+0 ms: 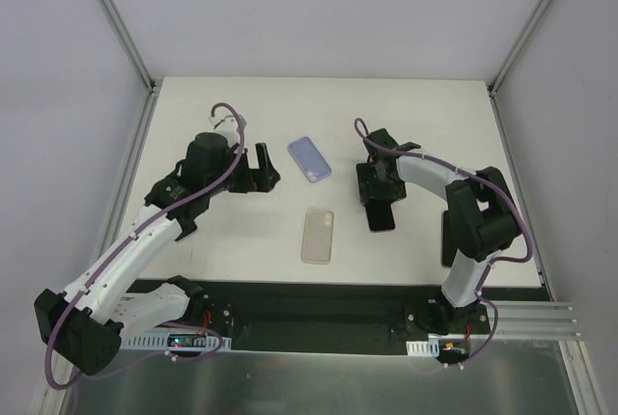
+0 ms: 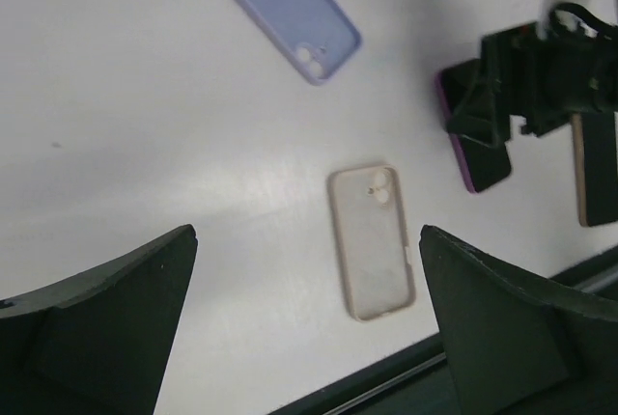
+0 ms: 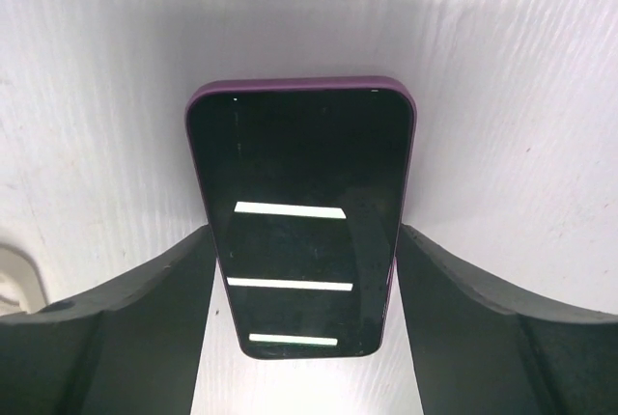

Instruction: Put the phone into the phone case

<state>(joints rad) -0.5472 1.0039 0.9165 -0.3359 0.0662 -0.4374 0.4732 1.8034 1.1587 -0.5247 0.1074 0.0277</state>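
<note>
1. Closest to your right wrist lens are the right gripper's dark fingers, set either side of the phone. Each sits right at a long edge and presses it.
2. The phone lies flat, screen up, on the white table, right of centre, partly under that gripper.
3. Your left gripper gapes wide with nothing in it, left of the lavender case.
4. Count two phones and two cases. The lavender one lies farther back. The clear case lies near the middle, just left of the gripped phone and apart from it.
5. The phone's long axis runs near-to-far, roughly parallel to the clear case. You cannot tell which end is its top.
</note>
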